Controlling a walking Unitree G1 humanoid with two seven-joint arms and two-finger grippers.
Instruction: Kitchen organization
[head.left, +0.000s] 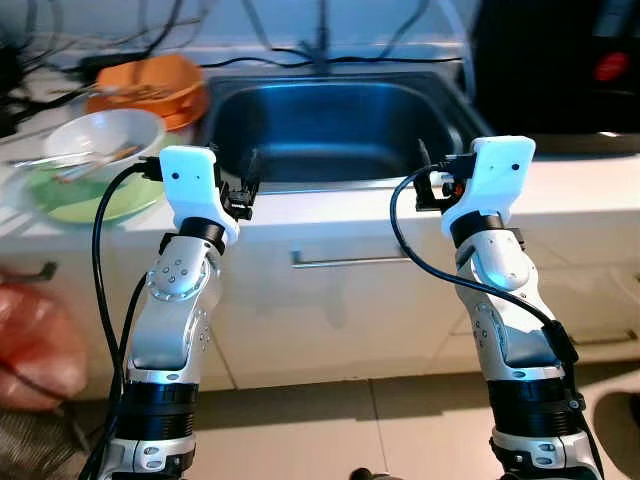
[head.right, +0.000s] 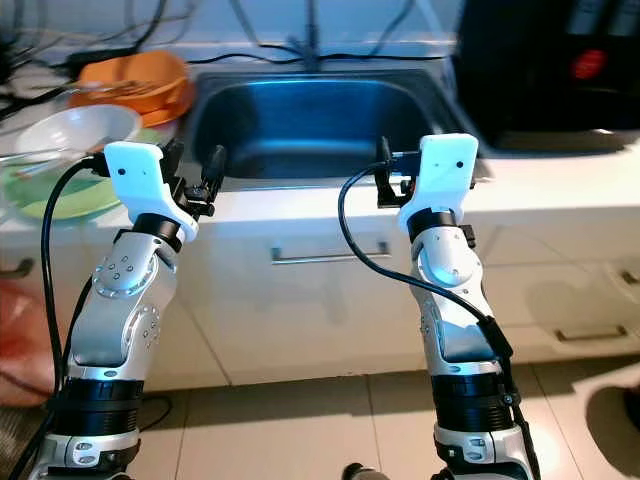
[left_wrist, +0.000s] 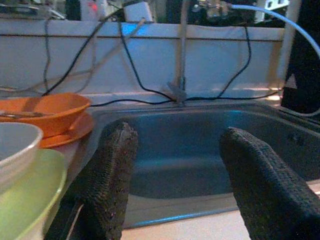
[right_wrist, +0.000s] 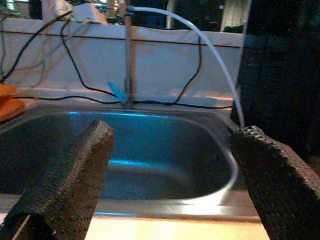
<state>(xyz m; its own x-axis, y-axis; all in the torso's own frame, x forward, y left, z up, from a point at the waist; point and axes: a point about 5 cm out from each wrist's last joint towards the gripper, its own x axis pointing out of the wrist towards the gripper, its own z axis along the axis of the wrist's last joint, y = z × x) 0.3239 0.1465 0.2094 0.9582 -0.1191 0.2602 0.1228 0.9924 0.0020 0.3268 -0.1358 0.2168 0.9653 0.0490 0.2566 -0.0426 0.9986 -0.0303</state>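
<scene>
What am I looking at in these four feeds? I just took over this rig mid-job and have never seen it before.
You are seeing through a humanoid robot standing at a kitchen counter. The two wide pictures come from the stereo camera on its head, looking down at its two silver arms. The left pincer and the right pincer are both raised at the front edge of the steel sink, open and holding nothing. The other two pictures come from cameras on the wrists, each looking out between that pincer's two black fingers into the basin and at the tap behind it. Left of the sink sit a white bowl on a green plate and, behind them, an orange bowl. A drawer handle runs below the counter.
</scene>
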